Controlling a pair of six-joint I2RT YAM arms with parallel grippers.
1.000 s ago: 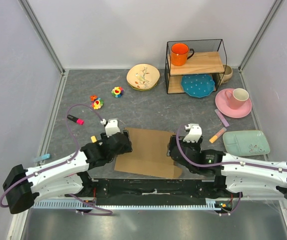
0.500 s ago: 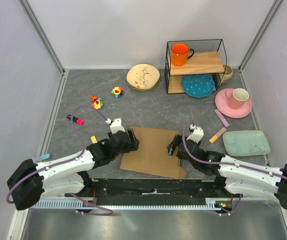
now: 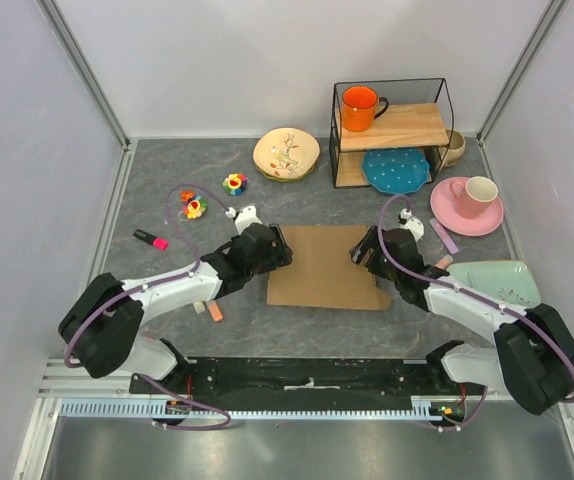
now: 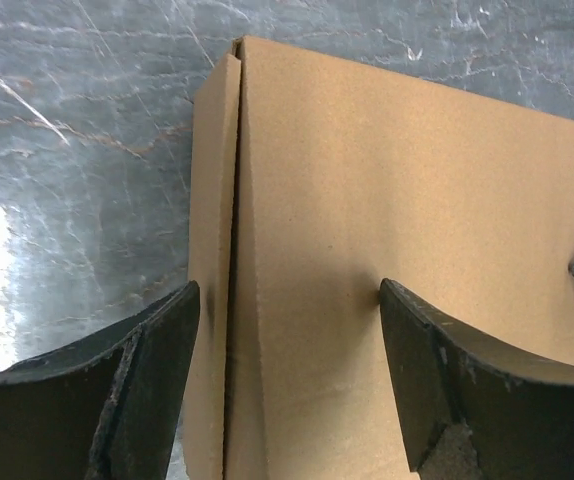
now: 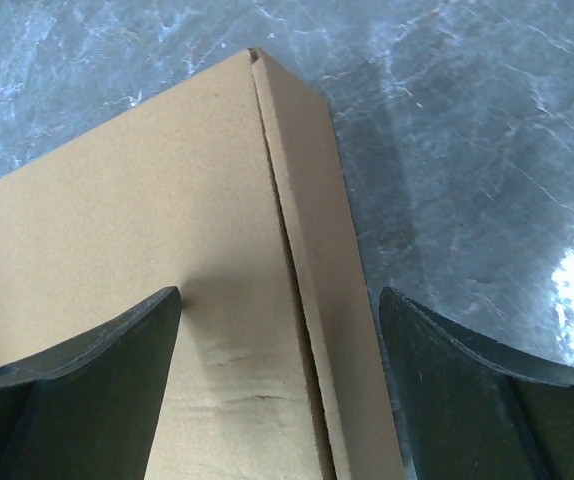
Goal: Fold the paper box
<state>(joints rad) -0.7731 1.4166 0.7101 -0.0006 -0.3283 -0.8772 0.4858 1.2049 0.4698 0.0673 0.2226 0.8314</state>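
Two claws flank the paper box (image 3: 325,268), which lies flat on the grey tabletop (image 3: 297,205) around its middle, between the two arms. Your left claw (image 3: 277,250) sits at the box's left edge and your right claw (image 3: 364,250) at its right edge.

In the left wrist view, the left claw (image 4: 289,300) is released, with its fingers (image 4: 147,380) spread wide. One finger is over the outer side of a narrow flap along that edge, and the other is over the main panel of the box (image 4: 367,180). A dark crease separates the flap from the panel. You cannot tell from this view whether the fingertips press on the cardboard.

The right wrist view mirrors this. The right claw (image 5: 279,300) is also released and wide apart, straddling the narrow flap on the right edge of the box (image 5: 147,230).

At the back, right of centre, stands a wire-framed wooden shelf (image 3: 407,125) with an orange mug (image 3: 360,106) on top and a blue plate (image 3: 395,170) below. A floral plate (image 3: 286,153) lies to the left of the shelf. A pink cup (image 3: 479,192) on a saucer and a pale green tray (image 3: 492,283) sit at the right, and a pink marker (image 3: 151,239) lies at the left.
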